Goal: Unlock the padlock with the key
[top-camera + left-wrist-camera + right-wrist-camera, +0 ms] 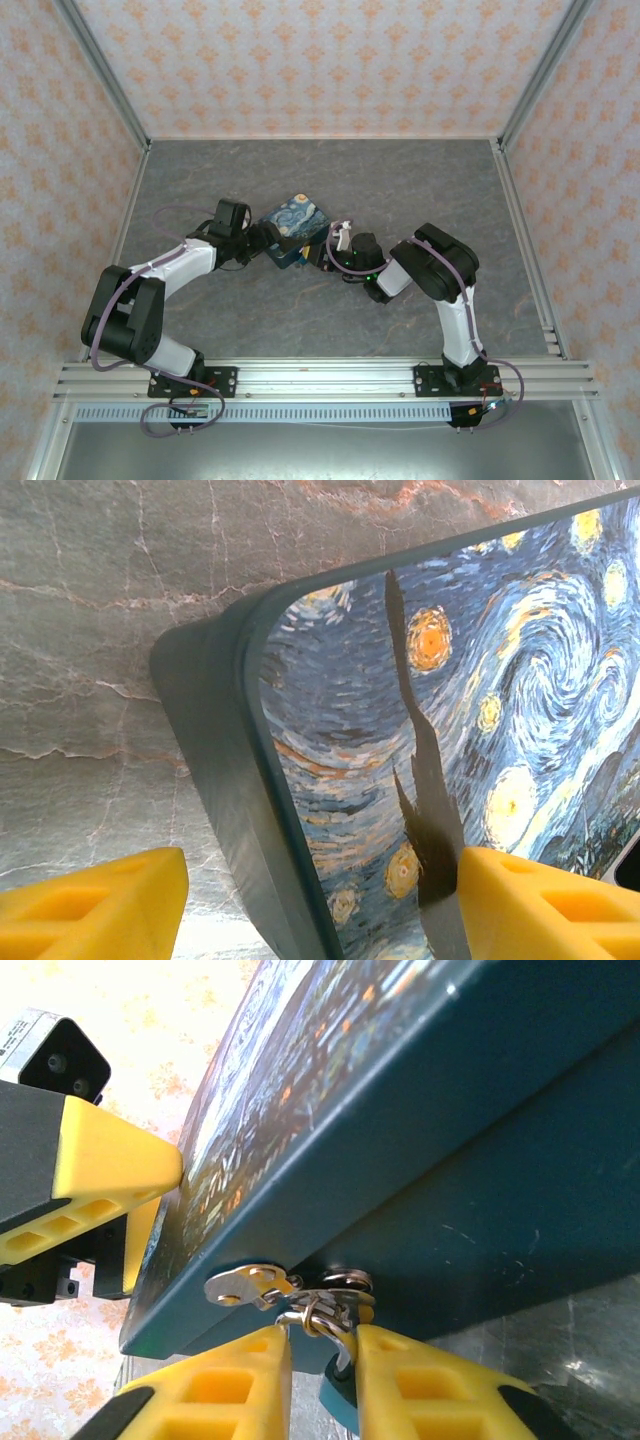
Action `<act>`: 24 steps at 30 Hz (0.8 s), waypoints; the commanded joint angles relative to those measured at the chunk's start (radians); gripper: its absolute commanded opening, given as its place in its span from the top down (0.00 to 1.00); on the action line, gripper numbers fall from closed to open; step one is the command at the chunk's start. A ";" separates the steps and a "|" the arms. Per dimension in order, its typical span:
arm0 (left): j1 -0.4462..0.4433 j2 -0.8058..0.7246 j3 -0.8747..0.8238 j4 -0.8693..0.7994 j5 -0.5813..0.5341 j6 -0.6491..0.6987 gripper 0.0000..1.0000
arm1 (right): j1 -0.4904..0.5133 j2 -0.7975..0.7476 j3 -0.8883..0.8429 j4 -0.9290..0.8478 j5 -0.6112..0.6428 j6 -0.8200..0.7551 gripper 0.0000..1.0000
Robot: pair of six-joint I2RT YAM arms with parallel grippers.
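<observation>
Right now my right gripper (323, 1340) is pinched close on the padlock (336, 1400), which hangs at the clasp (245, 1285) on the box (420, 1110). I judge it light, hard and slick, best held across its flat body, not by the thin shackle (315, 1318). Its long axis runs along my fingers, shackle end toward the box. My left gripper (320, 865) straddles the box; whether it squeezes, I cannot tell. Which metal bit there is the key, I cannot tell.
</observation>
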 commanded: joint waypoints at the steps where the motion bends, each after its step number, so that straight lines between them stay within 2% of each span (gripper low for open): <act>1: -0.007 -0.003 -0.031 -0.112 -0.045 -0.001 0.29 | 0.006 -0.011 -0.001 0.020 0.006 -0.017 0.82; 14: -0.007 -0.013 -0.028 -0.120 -0.049 0.001 0.29 | 0.003 -0.019 -0.008 0.016 0.045 0.012 1.00; 24: -0.007 -0.014 -0.033 -0.119 -0.051 0.001 0.29 | -0.015 -0.029 -0.037 0.064 0.110 0.076 1.00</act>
